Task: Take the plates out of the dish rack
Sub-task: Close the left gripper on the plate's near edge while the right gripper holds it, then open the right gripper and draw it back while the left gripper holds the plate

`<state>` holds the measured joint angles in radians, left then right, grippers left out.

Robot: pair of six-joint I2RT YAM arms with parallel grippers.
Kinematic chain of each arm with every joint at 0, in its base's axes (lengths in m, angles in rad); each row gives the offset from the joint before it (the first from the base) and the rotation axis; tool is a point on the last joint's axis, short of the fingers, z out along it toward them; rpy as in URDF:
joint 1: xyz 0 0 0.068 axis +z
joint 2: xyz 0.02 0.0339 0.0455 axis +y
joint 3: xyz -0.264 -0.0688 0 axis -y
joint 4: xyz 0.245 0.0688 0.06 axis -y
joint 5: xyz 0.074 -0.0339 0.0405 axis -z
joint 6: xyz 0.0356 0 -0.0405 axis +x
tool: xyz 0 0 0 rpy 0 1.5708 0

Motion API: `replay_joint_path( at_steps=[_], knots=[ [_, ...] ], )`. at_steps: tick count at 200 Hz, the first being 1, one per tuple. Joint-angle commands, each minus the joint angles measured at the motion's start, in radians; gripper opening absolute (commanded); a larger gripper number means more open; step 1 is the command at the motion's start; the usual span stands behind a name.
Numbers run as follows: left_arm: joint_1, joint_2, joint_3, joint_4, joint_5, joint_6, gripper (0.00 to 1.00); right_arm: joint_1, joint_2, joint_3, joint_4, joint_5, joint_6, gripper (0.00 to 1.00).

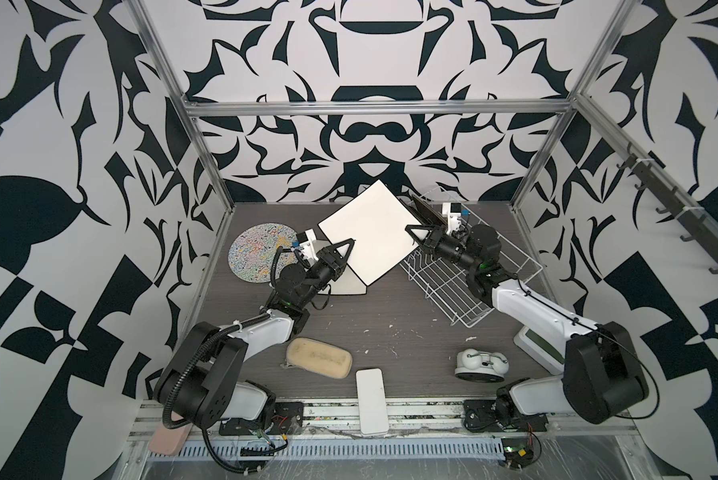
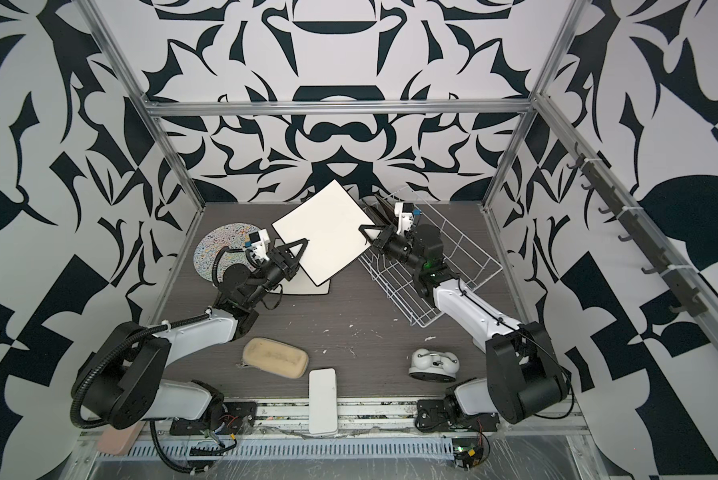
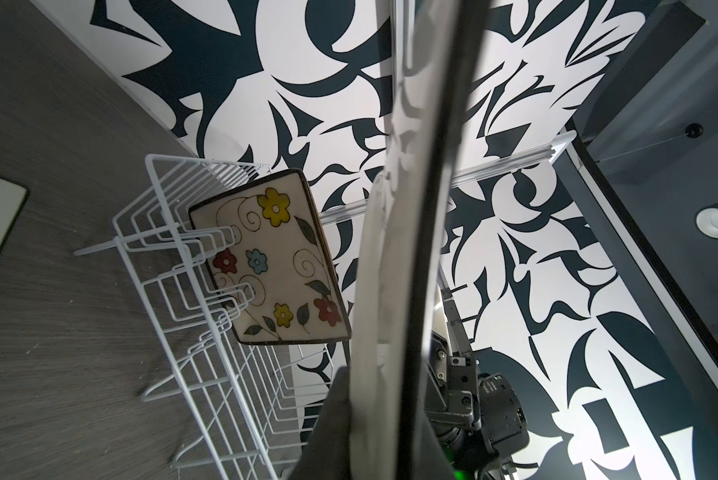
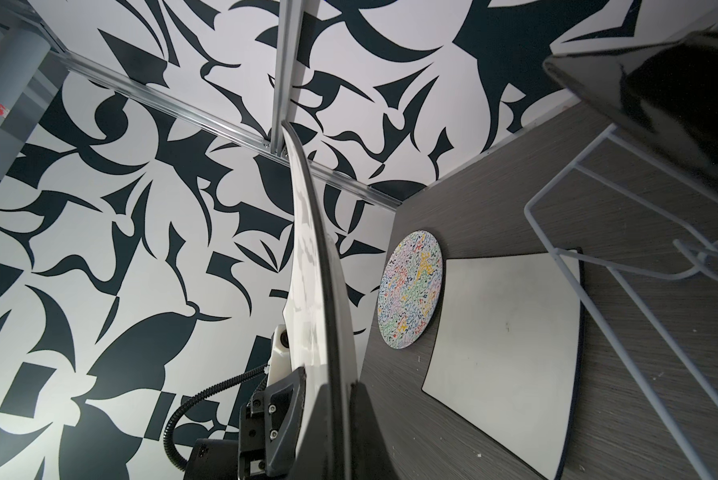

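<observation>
The dish rack [image 1: 448, 291], the largest thing here, is sitting on the table beneath the right arm.

Just beside the rack, on the side facing the left arm, a white-backed square plate [image 1: 370, 232] is hanging in the air with its white back up and its pale face down. The right gripper [image 1: 411, 235] is pinching the plate's edge nearest the rack. The left gripper [image 1: 347, 249] is clamping the edge farthest from it. Both wrist views are showing the plate's rim sandwiched between fingers. This is looking like a hand-over, with the left arm taking the plate because the set-down spot is lying away from the rack, on the left arm's side.

Directly under the held plate, a little away from the rack, a second square plate [image 4: 502, 353] is lying face down. Farther from the rack, a round squiggle plate [image 1: 253, 253] is lying flat, touching or nearly touching that square one. Both appear to be already unloaded.

A floral plate [image 3: 274, 266] is standing on edge between the prongs at the rack's far end, waiting its turn. A dark slab [image 1: 426, 210] is showing there in both top views. I cannot tell whether it is that plate's back or another plate.

Counting: one rack, two grippers, and four certain plates, one held, two on the table and one in the rack.
</observation>
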<state>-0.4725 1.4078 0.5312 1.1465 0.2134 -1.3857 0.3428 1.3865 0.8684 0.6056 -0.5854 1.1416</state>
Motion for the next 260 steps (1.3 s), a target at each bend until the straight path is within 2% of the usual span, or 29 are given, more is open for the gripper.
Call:
replay_joint_path(
  at_steps=[1,26,54,71,96,111,131,139,159,205,260],
  knots=[
    [0.003,0.020,-0.023,0.021,-0.014,0.030,0.14,0.002,-0.082,0.057,0.203,-0.073,0.048,0.00],
    [0.002,0.034,-0.037,0.057,-0.028,0.016,0.10,0.002,-0.081,0.059,0.201,-0.081,0.046,0.00],
    [0.003,0.056,-0.049,0.106,-0.038,0.003,0.00,0.002,-0.078,0.061,0.200,-0.084,0.049,0.00],
    [0.003,0.064,-0.045,0.111,-0.035,-0.005,0.00,0.002,-0.076,0.063,0.194,-0.086,0.049,0.01],
    [0.003,0.066,-0.045,0.116,-0.035,-0.007,0.00,0.002,-0.077,0.063,0.188,-0.087,0.049,0.08],
    [0.003,0.069,-0.049,0.119,-0.041,-0.010,0.00,0.002,-0.078,0.066,0.182,-0.087,0.048,0.19],
    [0.004,0.085,-0.066,0.167,-0.060,-0.028,0.00,0.002,-0.070,0.069,0.183,-0.085,0.050,0.48],
    [0.006,0.093,-0.073,0.192,-0.064,-0.038,0.00,0.002,-0.068,0.072,0.184,-0.085,0.052,0.57],
    [0.011,0.111,-0.078,0.222,-0.063,-0.053,0.00,0.002,-0.064,0.075,0.185,-0.093,0.053,0.68],
    [0.015,0.120,-0.090,0.251,-0.074,-0.062,0.00,-0.001,-0.068,0.078,0.151,-0.097,0.040,0.80],
    [0.021,0.066,-0.142,0.277,-0.130,-0.055,0.00,-0.005,-0.082,0.077,0.085,-0.087,0.013,0.83]
  ],
)
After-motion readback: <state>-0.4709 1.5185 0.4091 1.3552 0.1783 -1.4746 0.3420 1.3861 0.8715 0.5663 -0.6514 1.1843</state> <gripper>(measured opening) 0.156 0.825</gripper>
